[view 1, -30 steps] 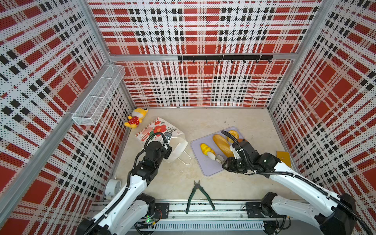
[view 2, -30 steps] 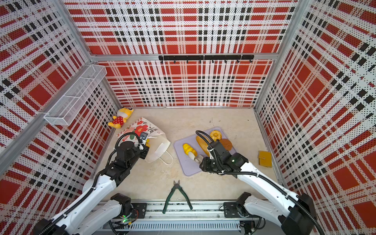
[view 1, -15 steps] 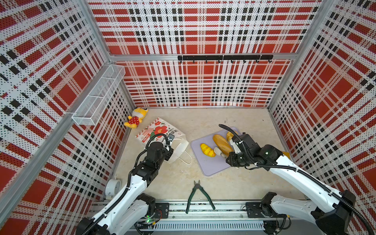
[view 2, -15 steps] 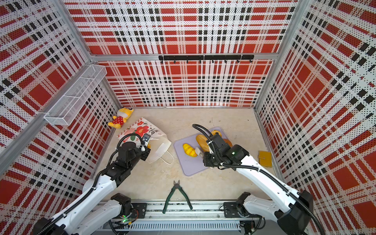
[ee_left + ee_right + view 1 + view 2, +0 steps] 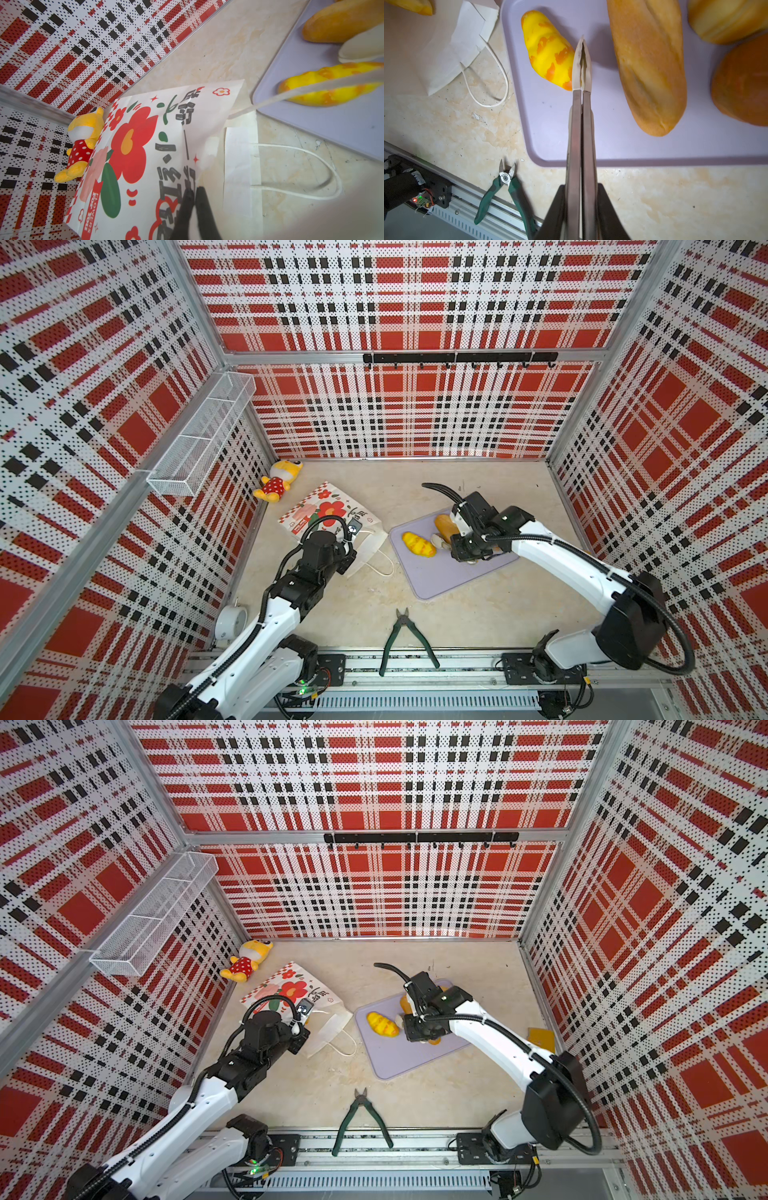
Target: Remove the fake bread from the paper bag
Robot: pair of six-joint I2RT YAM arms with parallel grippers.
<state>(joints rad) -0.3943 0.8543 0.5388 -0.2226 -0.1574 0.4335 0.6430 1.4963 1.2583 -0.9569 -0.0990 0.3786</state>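
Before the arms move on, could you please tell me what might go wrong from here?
The left claw seems to pinch only the paper bag's thin lip; it could tear or slip. The tongs in the right claw sit closed beside the yellow bread and might nudge it off the tray.

both top views: right arm (image 5: pixel 552 556) covers much of the long loaf (image 5: pixel 442 522); left arm (image 5: pixel 282 614) hides its own jaws. paper bag (image 5: pixel 324 510) inside unseen. right wrist: brown bun (image 5: pixel 743 83) cut by edge. left wrist: blurred cord handle (image 5: pixel 301 94) crosses croissant (image 5: pixel 342 71).
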